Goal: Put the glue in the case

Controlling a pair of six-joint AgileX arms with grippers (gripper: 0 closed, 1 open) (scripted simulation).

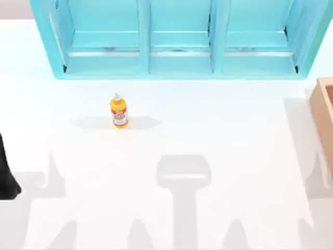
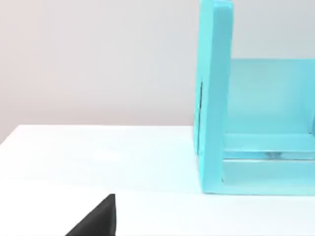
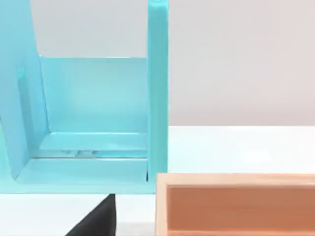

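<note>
The glue (image 1: pixel 118 111) is a small yellow-orange bottle with a white pointed cap and a red-and-white label around its lower body; from the top view I see it standing on the white table (image 1: pixel 218 130), cap towards the case, with a soft shadow spreading to either side of it; it sits left of the table's middle, in front of the case (image 1: pixel 179 65) and apart from it, roughly opposite the panel dividing the left compartment from the middle one. The case is a large turquoise unit with three equal compartments split by upright panels, open towards me, running along the far edge of the table; nothing lies in any compartment that I can see. A dark part of my left arm (image 1: pixel 7 174) shows at the left edge of the top view, well apart from the bottle and nearer to me than it is; whether either gripper's fingers are spread or closed I cannot tell; nothing is touching the bottle. A tan wooden box (image 1: pixel 323 112) sits at the right edge of the table, just beside the case's right end; my right wrist view shows its rim (image 3: pixel 236 179) close against the case's end panel (image 3: pixel 157 93); my left wrist view shows the case's left end panel (image 2: pixel 214 98) and the bare table (image 2: pixel 98 157) beside it.
</note>
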